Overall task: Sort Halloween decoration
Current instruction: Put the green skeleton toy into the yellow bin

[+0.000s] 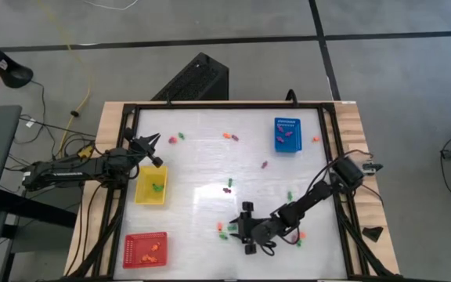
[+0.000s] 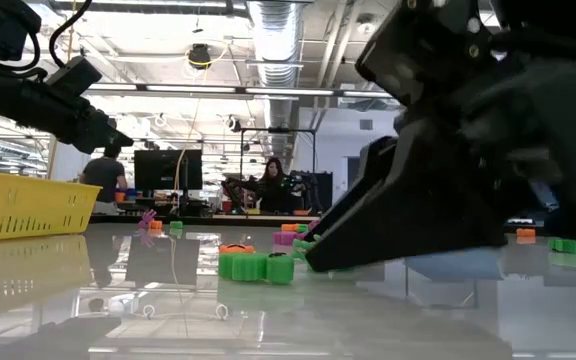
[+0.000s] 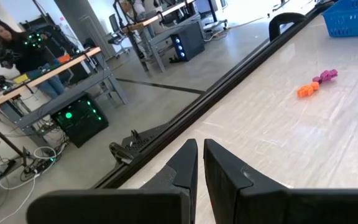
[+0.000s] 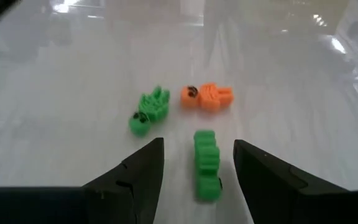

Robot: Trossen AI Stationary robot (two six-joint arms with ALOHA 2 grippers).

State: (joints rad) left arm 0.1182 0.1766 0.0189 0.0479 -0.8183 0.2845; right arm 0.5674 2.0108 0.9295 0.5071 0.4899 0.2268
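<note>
I am working the pick step of the sort; my right end effector (image 4: 197,171) is hanging low over the counter (image 1: 202,168) near its front edge, fingers spread, with one green piece (image 4: 206,163) lying on the surface between them and not yet gripped; a second green piece (image 4: 148,111) and an orange piece (image 4: 207,98) are lying just beyond it, close together but apart from the one I am straddling. My left end effector (image 3: 199,169) is waiting near the counter's left edge, just behind the yellow tray (image 1: 151,186), fingers pressed together on nothing. Other pieces are lying scattered across the counter; some are already sitting in the red tray (image 1: 145,251) at the front left corner and the blue tray (image 1: 286,135) toward the back right.

The next move, as I am judging it, is calling for a short descent and a squeeze on the straddled green piece alone, without nudging its two neighbours; after that, a lift and a carry to the tray holding green; which tray that is I cannot tell for certain, though the yellow one appears to be holding green.
</note>
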